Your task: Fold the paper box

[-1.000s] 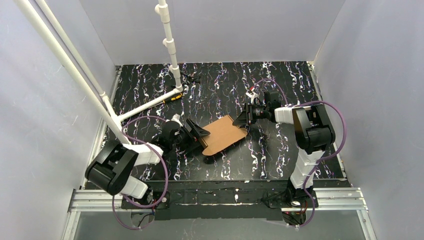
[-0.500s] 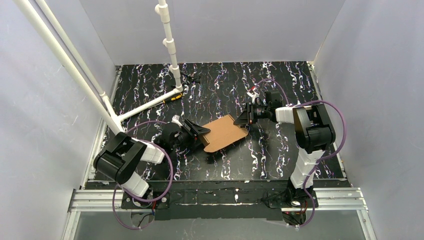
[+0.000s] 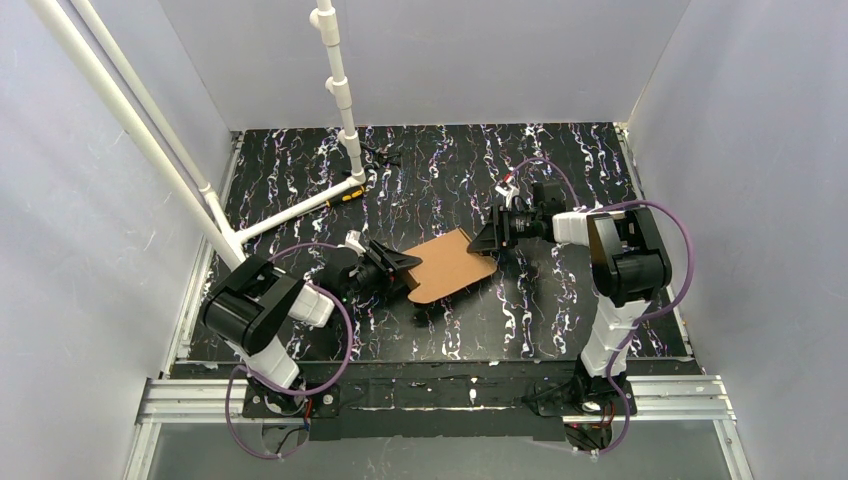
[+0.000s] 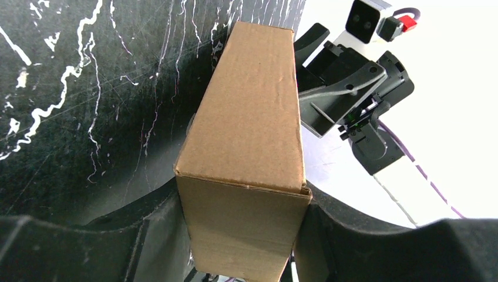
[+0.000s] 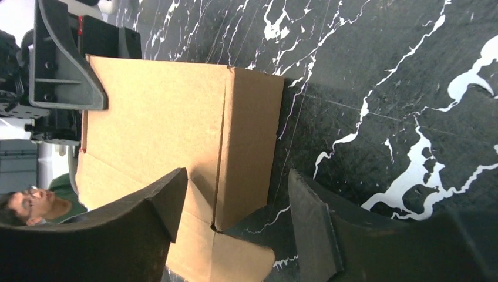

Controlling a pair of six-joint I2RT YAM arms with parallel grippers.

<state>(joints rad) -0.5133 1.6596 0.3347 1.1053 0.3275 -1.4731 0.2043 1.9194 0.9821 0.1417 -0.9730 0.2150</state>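
My left arm (image 3: 250,308) and right arm (image 3: 625,255) match: white links, bulky black joint housings, and purple cables (image 3: 688,255) looping alongside. At one o'clock in my left wrist view, the right arm's white camera block (image 4: 369,16) carries a red plug.

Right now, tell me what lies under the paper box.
Only the black marbled table shows around and below the paper box. The patch directly beneath it is covered by the cardboard, so whether anything lies there cannot be told.
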